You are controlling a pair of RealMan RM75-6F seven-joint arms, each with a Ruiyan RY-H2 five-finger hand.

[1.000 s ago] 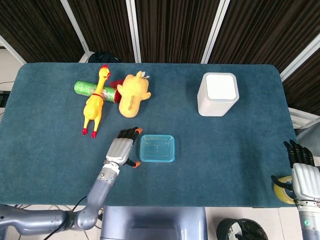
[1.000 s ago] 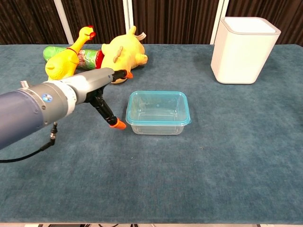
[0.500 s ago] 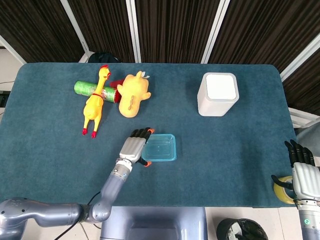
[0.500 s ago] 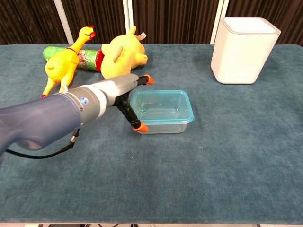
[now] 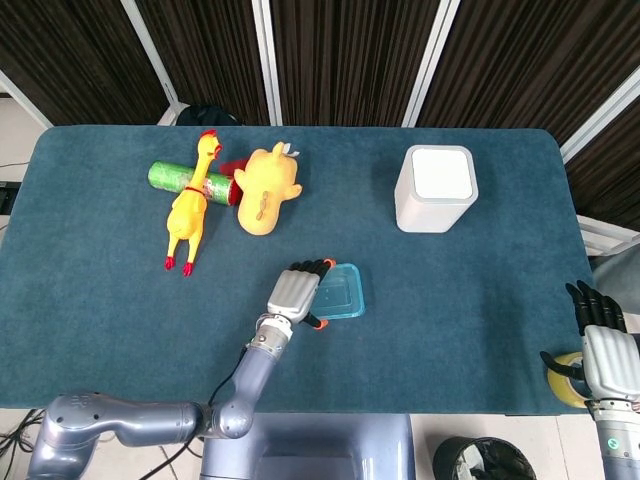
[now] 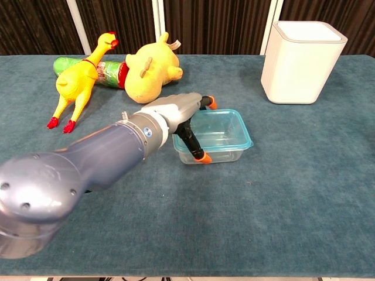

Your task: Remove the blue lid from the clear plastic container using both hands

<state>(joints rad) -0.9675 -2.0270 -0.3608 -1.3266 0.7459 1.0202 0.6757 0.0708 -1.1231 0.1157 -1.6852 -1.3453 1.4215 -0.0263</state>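
While the left hand (image 5: 298,291) is pressing against its left side, the clear plastic container (image 6: 218,136) is sliding rightward across the table (image 5: 100,290), blue lid (image 5: 342,290) still on. Fingers are spread, holding nothing, thumb at the front wall. Right hand (image 5: 606,350) is idling off the table's edge, fingers extended, empty.
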